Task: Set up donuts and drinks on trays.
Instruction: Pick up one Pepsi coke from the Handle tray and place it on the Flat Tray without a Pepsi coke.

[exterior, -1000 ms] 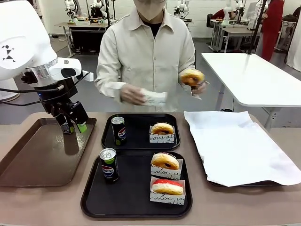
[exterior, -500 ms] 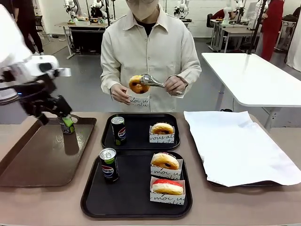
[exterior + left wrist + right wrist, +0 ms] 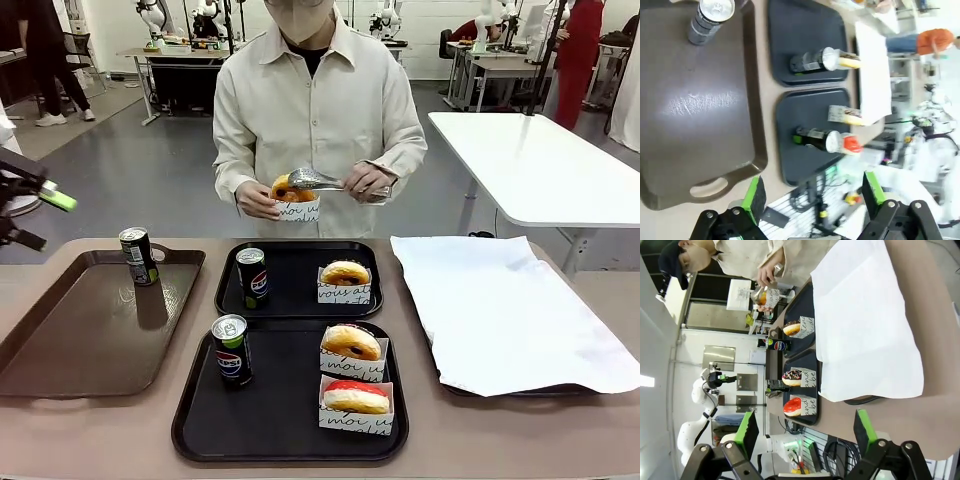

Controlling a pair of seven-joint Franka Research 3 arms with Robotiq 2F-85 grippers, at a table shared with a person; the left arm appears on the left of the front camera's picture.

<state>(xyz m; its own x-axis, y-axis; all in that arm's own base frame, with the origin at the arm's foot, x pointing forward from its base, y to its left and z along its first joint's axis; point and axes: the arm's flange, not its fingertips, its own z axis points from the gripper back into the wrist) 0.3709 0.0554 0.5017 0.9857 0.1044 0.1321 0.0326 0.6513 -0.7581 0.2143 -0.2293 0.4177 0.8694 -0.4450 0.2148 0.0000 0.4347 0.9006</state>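
Spread wide and empty, my left gripper (image 3: pixel 812 192) hangs off the table's left end, its green pads (image 3: pixel 58 200) just inside the front view's edge. Next comes the long brown tray (image 3: pixel 70 340) with one Pepsi can (image 3: pixel 137 256) upright in its far corner. The far black tray (image 3: pixel 300 300) carries a can (image 3: pixel 252 277) and one boxed donut (image 3: pixel 345 281); behind it the person lowers another donut (image 3: pixel 285 187) with tongs (image 3: pixel 320 181) into a white box (image 3: pixel 298 209). The near black tray (image 3: pixel 280 425) holds a can (image 3: pixel 231 351), a chocolate-dabbed boxed donut (image 3: pixel 351 350) and a red-iced one (image 3: pixel 357 403). White paper (image 3: pixel 510 310) lines the rightmost tray. My right gripper (image 3: pixel 807 432) is released too, nothing between its fingers.
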